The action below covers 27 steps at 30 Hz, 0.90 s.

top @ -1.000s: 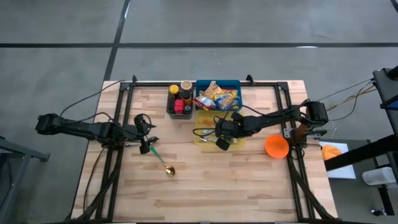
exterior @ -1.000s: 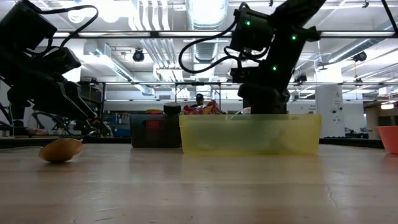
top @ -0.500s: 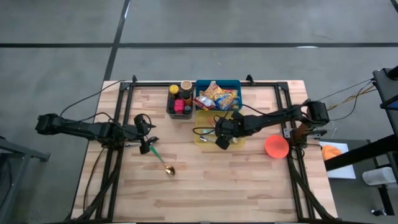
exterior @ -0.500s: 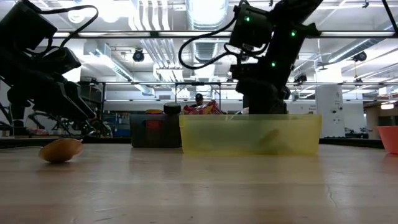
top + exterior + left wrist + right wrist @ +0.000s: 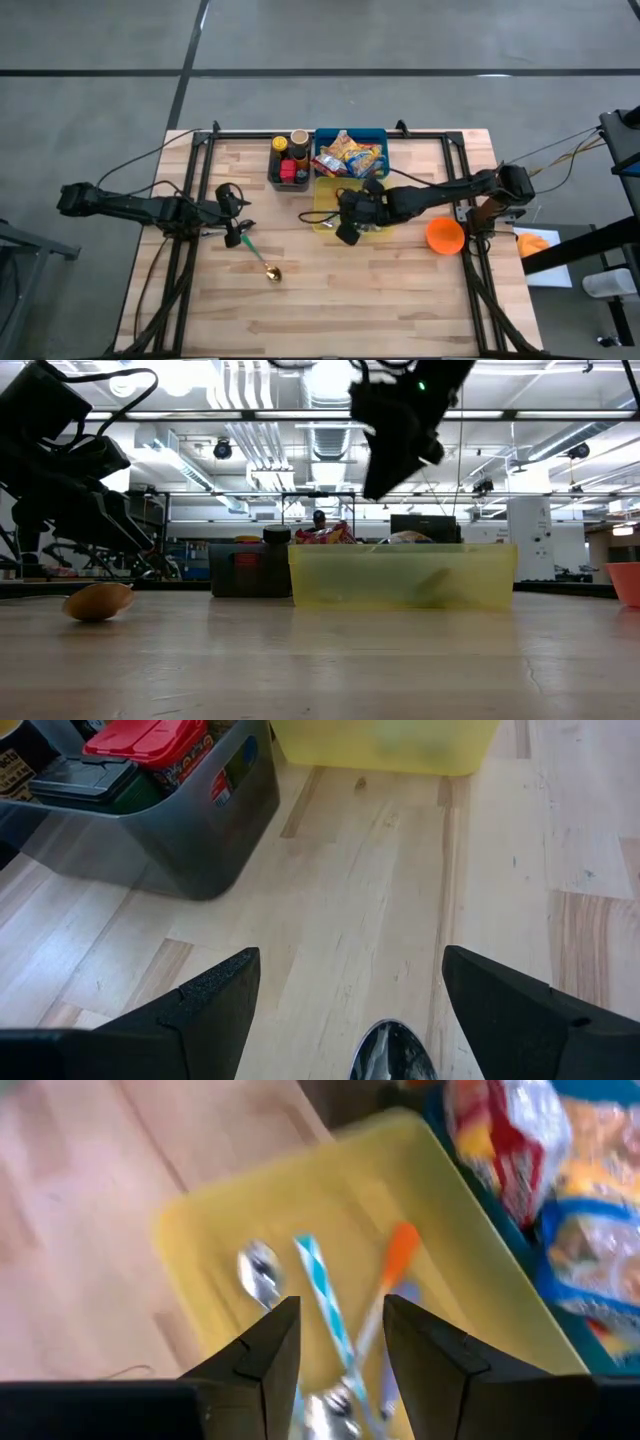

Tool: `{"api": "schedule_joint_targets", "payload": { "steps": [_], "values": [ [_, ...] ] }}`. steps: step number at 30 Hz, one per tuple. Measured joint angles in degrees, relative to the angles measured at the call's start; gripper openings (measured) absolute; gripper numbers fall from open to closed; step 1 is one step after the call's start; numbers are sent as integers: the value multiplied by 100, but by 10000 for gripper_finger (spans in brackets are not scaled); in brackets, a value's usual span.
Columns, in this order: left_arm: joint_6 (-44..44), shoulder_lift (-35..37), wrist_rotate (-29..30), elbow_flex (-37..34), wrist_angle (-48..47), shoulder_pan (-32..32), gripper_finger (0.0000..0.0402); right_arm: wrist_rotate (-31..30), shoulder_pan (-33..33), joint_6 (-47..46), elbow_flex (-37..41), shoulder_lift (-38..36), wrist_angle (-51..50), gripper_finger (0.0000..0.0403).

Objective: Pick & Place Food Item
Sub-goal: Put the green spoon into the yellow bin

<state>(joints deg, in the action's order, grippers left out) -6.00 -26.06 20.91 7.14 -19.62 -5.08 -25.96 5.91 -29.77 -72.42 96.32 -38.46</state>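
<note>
Right gripper (image 5: 337,1342) released, empty, above yellow bin (image 5: 325,222) of utensils; snack packets (image 5: 350,155) at twelve o'clock in blue bin (image 5: 382,134). Risk: grabbing cutlery instead.

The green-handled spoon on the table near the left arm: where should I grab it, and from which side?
Grip the green handle, coming straight down from above with the fingers across it. The spoon lies flat on bare wood, handle end nearest the left gripper, gold bowl farther away; the thin shaft probably suits a pinch better.
</note>
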Motion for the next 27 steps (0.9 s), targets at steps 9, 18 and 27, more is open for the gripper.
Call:
{"api": "schedule_joint_targets", "payload": {
  "steps": [9,18,27],
  "values": [
    [0,-2,2,0,-1,-1,317,-220,611,-673,-826,567,252,142],
    [0,-2,0,2,0,-2,317,-760,1079,-779,-1724,1633,870,142],
    [0,-2,2,2,-1,0,317,-877,1214,-721,-3182,3030,1013,142]
  ]
}}
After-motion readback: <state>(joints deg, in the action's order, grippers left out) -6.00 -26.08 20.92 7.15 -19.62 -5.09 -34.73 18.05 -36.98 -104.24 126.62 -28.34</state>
